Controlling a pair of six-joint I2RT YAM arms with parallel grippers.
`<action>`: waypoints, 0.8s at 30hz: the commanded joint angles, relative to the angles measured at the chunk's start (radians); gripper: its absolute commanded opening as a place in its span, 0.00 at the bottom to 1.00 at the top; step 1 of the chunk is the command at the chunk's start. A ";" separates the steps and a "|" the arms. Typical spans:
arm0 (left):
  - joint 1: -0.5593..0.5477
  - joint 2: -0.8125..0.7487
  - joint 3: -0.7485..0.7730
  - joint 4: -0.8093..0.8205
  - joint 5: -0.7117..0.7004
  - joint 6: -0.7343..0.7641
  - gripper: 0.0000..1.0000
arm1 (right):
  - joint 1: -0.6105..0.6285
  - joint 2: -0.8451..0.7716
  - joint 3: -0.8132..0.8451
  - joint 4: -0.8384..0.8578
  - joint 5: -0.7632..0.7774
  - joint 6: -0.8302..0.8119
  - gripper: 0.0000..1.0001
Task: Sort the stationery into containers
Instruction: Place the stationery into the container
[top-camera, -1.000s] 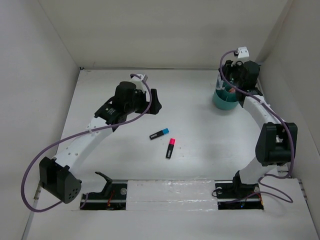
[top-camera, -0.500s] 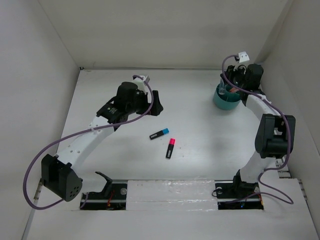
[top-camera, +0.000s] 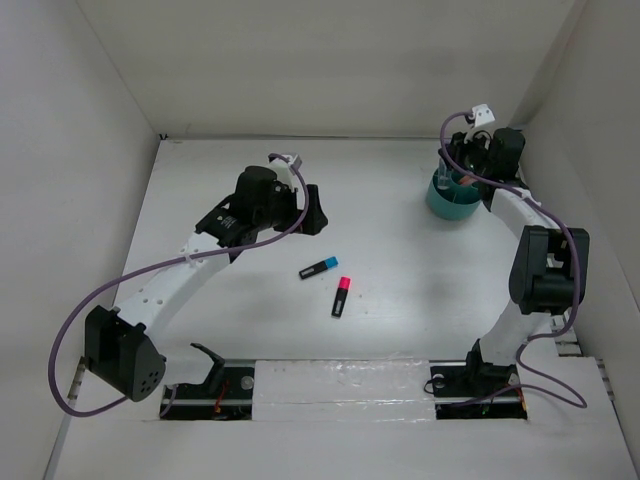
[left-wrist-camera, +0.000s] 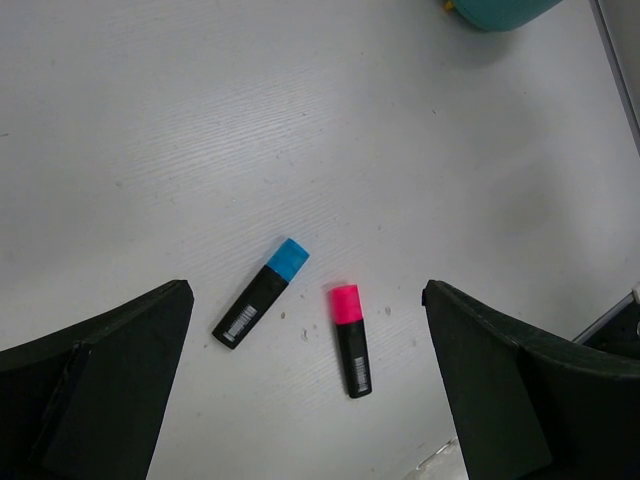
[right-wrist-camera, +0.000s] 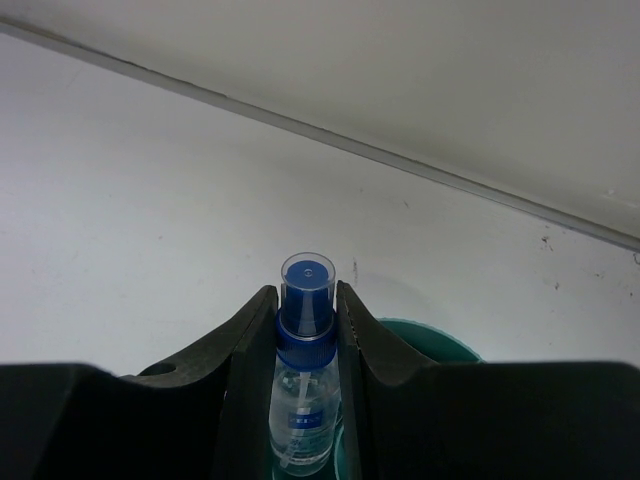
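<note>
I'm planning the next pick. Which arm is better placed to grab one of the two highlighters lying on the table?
Left. The left gripper hangs open close to the blue-capped highlighter and pink-capped highlighter; the right gripper is shut on the clear bottle over the teal cup, far from both.

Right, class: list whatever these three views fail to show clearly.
- Inside of the teal cup: top view, covered by the right arm; right wrist view, blocked by the jaws and the bottle.
- Same cup, left wrist view: cut off at the top edge.
- Label print on the blue highlighter: too small.
</note>
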 joint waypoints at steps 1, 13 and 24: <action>0.004 -0.009 -0.010 0.039 0.023 0.003 1.00 | 0.002 -0.003 0.019 0.047 -0.048 -0.023 0.04; 0.004 -0.018 -0.019 0.039 0.024 0.003 1.00 | -0.008 -0.021 -0.032 0.066 -0.049 -0.023 0.18; 0.004 -0.018 -0.019 0.048 0.024 0.003 1.00 | -0.008 -0.049 -0.063 0.075 -0.038 -0.023 0.46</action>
